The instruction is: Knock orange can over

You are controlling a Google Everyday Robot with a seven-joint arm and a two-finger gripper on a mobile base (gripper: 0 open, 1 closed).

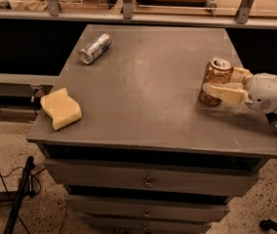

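Note:
The orange can [214, 73] stands upright near the right edge of the grey cabinet top [148, 87]; it is dented, orange-gold, with a silver top. My gripper [220, 81] reaches in from the right, its white arm [270, 92] over the cabinet's edge. The near finger [224, 92] lies across the can's lower front and the far finger [241, 74] sits behind the can, so the can is between them but not yet held.
A silver-grey can [94, 48] lies on its side at the back left of the top. A yellow sponge [60, 107] lies near the front left edge. Drawers [148, 182] are below. A railing and shelf [128, 4] run behind the cabinet.

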